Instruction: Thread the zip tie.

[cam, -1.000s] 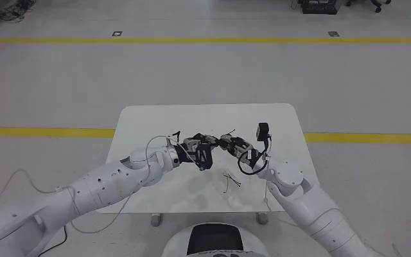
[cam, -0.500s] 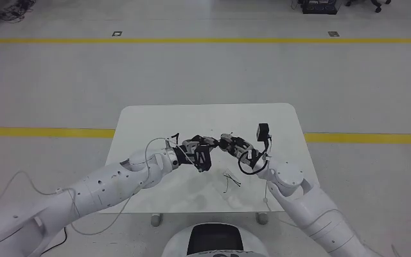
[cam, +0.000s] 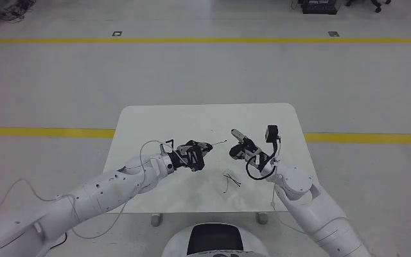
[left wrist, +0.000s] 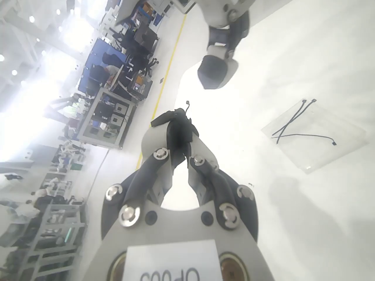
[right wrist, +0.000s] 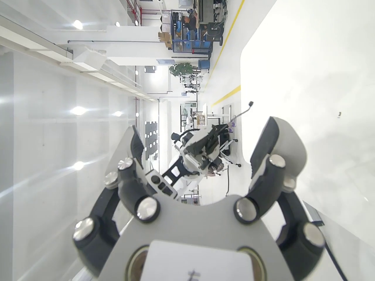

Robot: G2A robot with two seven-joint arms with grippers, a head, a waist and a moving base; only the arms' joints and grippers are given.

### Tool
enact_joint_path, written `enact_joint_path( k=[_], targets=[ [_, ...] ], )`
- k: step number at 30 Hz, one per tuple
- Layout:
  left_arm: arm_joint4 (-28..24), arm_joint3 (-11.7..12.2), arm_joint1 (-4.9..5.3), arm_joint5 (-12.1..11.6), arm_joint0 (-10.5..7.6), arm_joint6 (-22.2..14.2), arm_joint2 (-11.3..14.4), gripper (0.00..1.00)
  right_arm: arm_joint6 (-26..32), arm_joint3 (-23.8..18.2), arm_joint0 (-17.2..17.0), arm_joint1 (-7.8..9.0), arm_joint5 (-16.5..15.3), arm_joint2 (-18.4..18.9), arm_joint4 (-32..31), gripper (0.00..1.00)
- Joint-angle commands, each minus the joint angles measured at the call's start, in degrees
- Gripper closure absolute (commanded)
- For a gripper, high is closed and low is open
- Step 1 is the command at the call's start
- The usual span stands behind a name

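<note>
The white table (cam: 148,122) is taking up the middle of the top view, and both arms are reaching over it from its 6 o'clock edge. The left arm (cam: 109,186) is coming in from about 8 o'clock and the right arm (cam: 302,193) from about 4 o'clock. The left gripper (cam: 196,156) is hanging over the table's centre with its fingers pressed together on a black zip tie (right wrist: 250,104). The free end of the tie, with the small head at its tip, is sticking out toward 2 o'clock. The right gripper (cam: 236,142) is sitting at 3 o'clock of the left one, a little apart from the tie's tip. Its fingers are spread wide and are gripping nothing.

A flat clear pouch (left wrist: 319,150) is lying on the table at about 5 o'clock of the centre, near the front edge and apart from both grippers. Three thin black spare ties (left wrist: 288,122) are resting with it, two of them crossing a third. Whether they are lying inside it or on top of it cannot be told
</note>
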Motion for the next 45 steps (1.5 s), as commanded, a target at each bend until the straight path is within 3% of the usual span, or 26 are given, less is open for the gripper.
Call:
enact_joint_path(
  k=[1,7,14,17,18,20,21,25,29,33,36,45],
  targets=[
    [-2.9,0.1,-0.13,-0.3,0.80,0.2,-1.0,1.00,-0.1,0.0,0.0,-0.01,0.0,0.0,0.1,0.00],
    [-6.5,0.9,-0.67,-0.8,2.28,0.6,-3.1,1.00,-0.1,0.0,0.0,-0.01,0.0,0.0,0.1,0.00],
    [-6.5,0.9,-0.67,-0.8,2.28,0.6,-3.1,1.00,-0.1,0.0,0.0,-0.01,0.0,0.0,0.1,0.00],
    [-13.9,1.9,-0.83,-3.3,3.09,-2.0,-5.0,1.00,-0.1,0.0,0.0,-0.01,0.0,0.0,0.1,0.00],
    [-19.3,2.5,-0.87,-6.4,3.67,-3.0,-5.8,1.00,0.3,0.0,0.0,-0.02,0.0,0.0,0.3,0.00],
    [-26.9,3.9,-0.88,-9.9,4.01,-4.8,-7.5,1.00,2.2,0.8,0.3,0.10,-0.3,0.6,-0.2,0.00],
    [-29.1,4.3,-0.85,-12.7,3.97,-6.1,-7.9,1.00,3.0,1.3,0.5,0.24,-0.5,1.1,-1.4,0.00],
    [-35.7,6.5,-0.73,-20.4,4.68,-3.8,-9.9,1.00,10.5,3.0,0.9,0.85,-2.6,3.2,-2.3,0.00],
    [-41.5,5.3,-0.69,-20.4,5.10,-3.3,-8.7,1.00,20.9,5.6,1.8,1.50,-5.6,5.3,-1.0,0.00],
    [-46.9,4.1,-0.27,-20.4,3.96,-3.5,-5.9,1.00,29.6,8.1,3.0,1.87,-7.5,6.2,0.7,0.00],
    [-57.9,3.3,-0.22,-20.4,3.60,-4.0,-4.2,1.00,37.2,10.0,4.6,2.05,-10.4,5.9,1.1,0.00],
    [-60.2,3.2,-0.27,-20.4,3.63,-4.3,-4.0,1.00,37.7,10.4,4.8,2.07,-10.7,5.9,0.8,0.00]
  ],
)
